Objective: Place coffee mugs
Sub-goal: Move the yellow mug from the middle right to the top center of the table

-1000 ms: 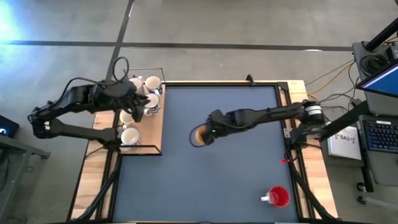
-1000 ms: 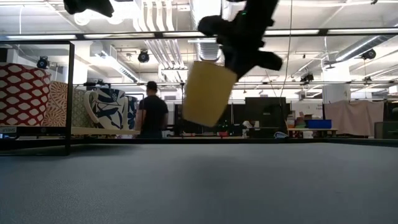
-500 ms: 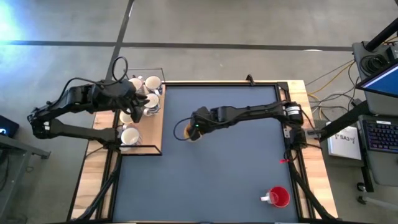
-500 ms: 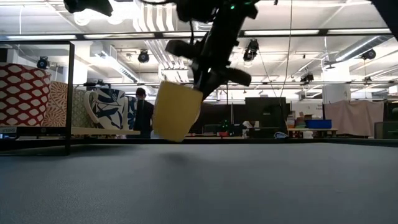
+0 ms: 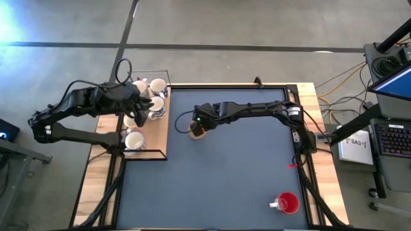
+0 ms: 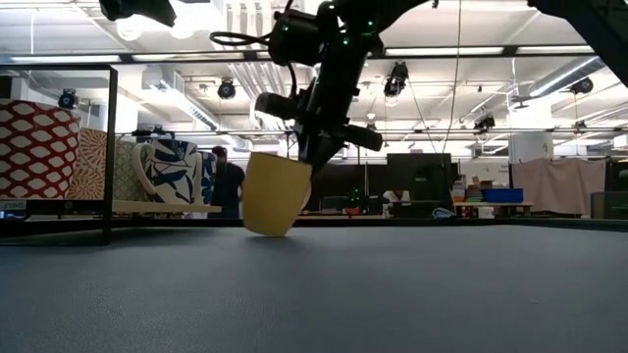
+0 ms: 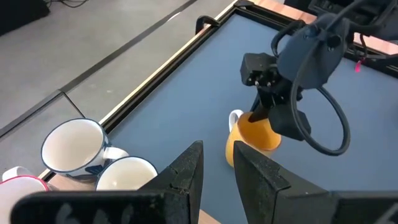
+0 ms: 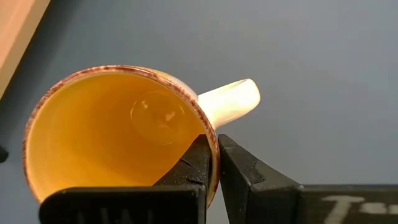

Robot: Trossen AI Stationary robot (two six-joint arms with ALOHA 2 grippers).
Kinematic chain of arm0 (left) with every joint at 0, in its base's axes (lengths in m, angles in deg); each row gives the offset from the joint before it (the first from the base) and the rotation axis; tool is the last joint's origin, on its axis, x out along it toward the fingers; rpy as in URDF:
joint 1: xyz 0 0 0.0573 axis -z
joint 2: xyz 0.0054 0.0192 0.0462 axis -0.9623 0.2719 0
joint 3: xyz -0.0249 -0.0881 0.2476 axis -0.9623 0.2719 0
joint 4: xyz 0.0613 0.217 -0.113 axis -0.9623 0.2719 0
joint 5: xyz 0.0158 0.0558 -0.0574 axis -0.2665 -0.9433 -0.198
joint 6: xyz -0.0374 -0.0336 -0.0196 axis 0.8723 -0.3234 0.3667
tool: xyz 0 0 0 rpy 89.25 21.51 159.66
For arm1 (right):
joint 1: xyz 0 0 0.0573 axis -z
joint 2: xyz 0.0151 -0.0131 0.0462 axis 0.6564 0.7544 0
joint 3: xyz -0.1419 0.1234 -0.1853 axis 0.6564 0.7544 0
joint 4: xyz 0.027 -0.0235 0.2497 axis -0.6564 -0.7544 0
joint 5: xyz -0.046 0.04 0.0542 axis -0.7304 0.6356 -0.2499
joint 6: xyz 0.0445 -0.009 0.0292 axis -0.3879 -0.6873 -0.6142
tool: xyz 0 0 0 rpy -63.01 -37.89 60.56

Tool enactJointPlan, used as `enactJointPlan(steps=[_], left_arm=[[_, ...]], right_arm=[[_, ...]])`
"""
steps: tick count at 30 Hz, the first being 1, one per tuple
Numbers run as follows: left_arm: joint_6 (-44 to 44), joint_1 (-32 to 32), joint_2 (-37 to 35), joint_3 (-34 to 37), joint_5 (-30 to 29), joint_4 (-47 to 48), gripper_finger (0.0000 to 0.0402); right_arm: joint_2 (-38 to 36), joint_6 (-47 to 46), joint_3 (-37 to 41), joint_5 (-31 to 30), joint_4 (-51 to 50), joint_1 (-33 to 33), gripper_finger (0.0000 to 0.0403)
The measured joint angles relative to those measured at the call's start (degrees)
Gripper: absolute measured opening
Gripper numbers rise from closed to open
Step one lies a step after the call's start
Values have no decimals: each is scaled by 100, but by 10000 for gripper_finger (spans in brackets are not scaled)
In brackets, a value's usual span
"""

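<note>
An orange mug [image 5: 198, 130] with a cream handle hangs tilted in my right gripper [image 5: 204, 120] over the left part of the blue mat; in the low view the mug's [image 6: 275, 192] lower edge is at the mat, touching or not I cannot tell. A red mug [image 5: 287, 204] stands on its base near the mat's near right corner. Several white mugs [image 5: 156, 86] stand on the wooden board [image 5: 162, 138] at the table's left. My left gripper [image 7: 217, 165] hovers above them, slightly open, holding nothing. My right gripper pinches the orange mug's rim [image 8: 208, 134] right beside the handle [image 8: 230, 99], one finger inside the cup and one outside. The fingers come from above, slanting from the table's right. The mug hangs below them, tilted, mouth up toward the gripper.
A black wire frame [image 5: 146, 75] surrounds the board, and its post [image 6: 110, 147] shows in the low view. A raised frame [image 5: 292, 96] edges the mat. A blue-patterned mug [image 6: 172, 169] sits on the board. People stand far off in the room.
My right gripper has carried the orange mug toward the table's left and slightly far, and has lowered it from well above the mat down to mat level. The mug has stayed tilted in the hold.
</note>
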Motion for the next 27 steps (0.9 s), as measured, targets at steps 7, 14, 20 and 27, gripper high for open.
enactJointPlan(steps=[7, 14, 20, 27], left_arm=[[0, 0, 0, 0, -8, 0, 71], [0, 0, 0, 0, -48, 0, 71], [0, 0, 0, 0, -49, 3, 71], [-51, 0, 0, 0, -50, 21, 71]], right_arm=[[-51, 301, 7, -13, 17, 7, 20], [-69, 356, 7, -15, 34, 12, 74], [-309, 361, 6, -5, 8, 2, 106], [-904, 459, 0, 20, -313, -146, 104]])
